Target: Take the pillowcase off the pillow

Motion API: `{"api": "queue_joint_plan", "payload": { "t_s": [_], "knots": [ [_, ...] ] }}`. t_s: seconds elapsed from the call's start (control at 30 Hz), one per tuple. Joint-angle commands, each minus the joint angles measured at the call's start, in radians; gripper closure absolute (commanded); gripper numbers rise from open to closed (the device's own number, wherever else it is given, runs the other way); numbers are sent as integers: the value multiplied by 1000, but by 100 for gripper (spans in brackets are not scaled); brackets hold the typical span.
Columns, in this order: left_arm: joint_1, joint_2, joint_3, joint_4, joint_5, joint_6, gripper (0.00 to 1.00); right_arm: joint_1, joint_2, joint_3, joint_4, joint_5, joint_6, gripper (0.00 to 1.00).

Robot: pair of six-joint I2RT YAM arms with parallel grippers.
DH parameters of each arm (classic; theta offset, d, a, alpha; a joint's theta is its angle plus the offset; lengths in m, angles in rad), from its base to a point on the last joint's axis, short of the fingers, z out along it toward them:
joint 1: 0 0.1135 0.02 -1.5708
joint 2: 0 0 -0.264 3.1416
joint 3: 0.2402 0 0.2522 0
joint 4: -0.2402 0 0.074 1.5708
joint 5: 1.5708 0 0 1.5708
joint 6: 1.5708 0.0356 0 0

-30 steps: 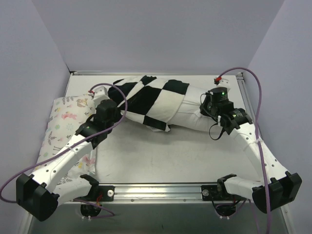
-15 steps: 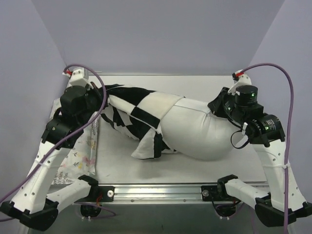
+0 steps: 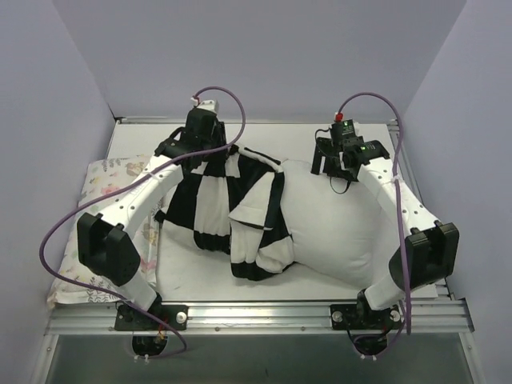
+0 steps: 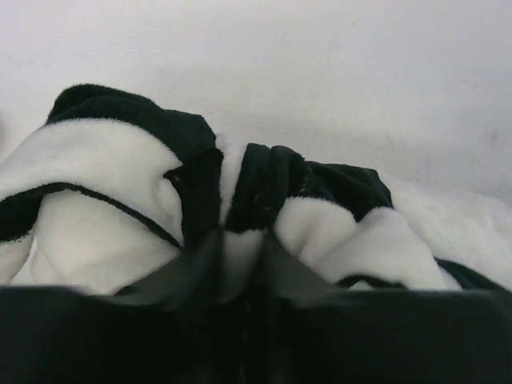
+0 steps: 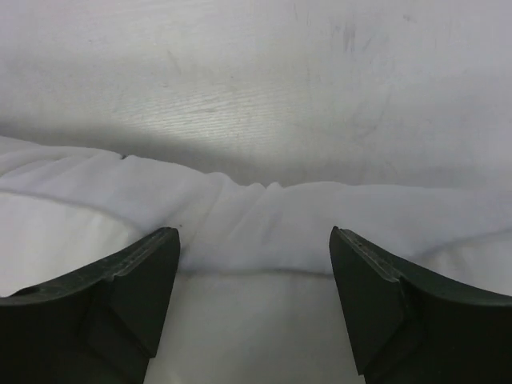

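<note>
1. stripping halfway: pillowcase lying bunched on 9 o'clock half of pillow.
2. left tool sitting narrow on a pillowcase fold, grip unclear; right tool gaping wide over pillow.
3. next probably needing: regripping, pulling pillowcase toward 9 o'clock.

Soft, even light from above fills the top view, sharp throughout, with only faint shadows under the pillow on the white table. Up close, the left fingers dissolve into dark blur; the right fingers are soft-edged, a grey shadow banding the table behind.
</note>
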Motion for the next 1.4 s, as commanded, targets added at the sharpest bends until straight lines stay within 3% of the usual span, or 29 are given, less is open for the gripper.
{"api": "queue_joint_plan", "payload": {
  "t_s": [0.0, 0.1, 0.17, 0.33, 0.5, 0.63, 0.77, 0.8, 0.83, 0.9, 0.93, 0.97, 1.03, 1.07, 1.13, 1.27, 1.3, 1.37],
  "knots": [
    [-47, -59, 74, 24, 33, 44, 47, 74, -106, 132, -25, 104, -44, 22],
    [-75, -137, 48, 83, 21, 64, 23, 99, -160, 199, -53, 153, -65, 12],
    [-89, -194, 33, 97, 25, 70, 19, 113, -209, 199, -61, 193, -67, 9],
    [-184, -315, -114, 114, 7, 66, 17, 134, -318, 98, -73, 184, -45, 6],
    [-371, -378, -321, 188, -48, 8, 17, 270, -512, -167, -68, 233, 48, 5],
    [-478, -303, -432, 301, -65, -32, 17, 367, -579, -421, -7, 282, 120, 4],
    [-494, -174, -458, 363, -53, -80, 17, 379, -501, -506, 43, 282, 154, 4],
    [-494, -160, -449, 358, -68, -86, 26, 378, -487, -514, 66, 276, 151, 6],
    [-492, -150, -441, 322, -115, -95, 34, 378, -471, -515, 70, 278, 152, 9],
    [-491, -146, -435, 291, -163, -100, 55, 376, -439, -516, 76, 289, 154, 41],
    [-483, -151, -441, 271, -174, -103, 73, 367, -433, -516, 82, 293, 149, 61],
    [-480, -163, -446, 263, -191, -106, 82, 361, -424, -512, 85, 295, 148, 82],
    [-465, -180, -460, 230, -209, -108, 100, 329, -421, -508, 82, 298, 137, 94],
    [-442, -195, -464, 210, -247, -109, 100, 308, -425, -505, 81, 298, 125, 100],
    [-399, -221, -472, 133, -292, -112, 100, 251, -441, -502, 59, 302, 108, 100],
    [-159, -382, -555, 85, -286, -109, 100, 17, -494, -477, 21, 270, 59, 100],
    [-38, -415, -567, 85, -272, -105, 100, -11, -499, -465, 12, 255, 45, 100],
    [67, -479, -590, 81, -263, -91, 100, -65, -510, -440, -2, 243, 34, 100]
  ]
}}
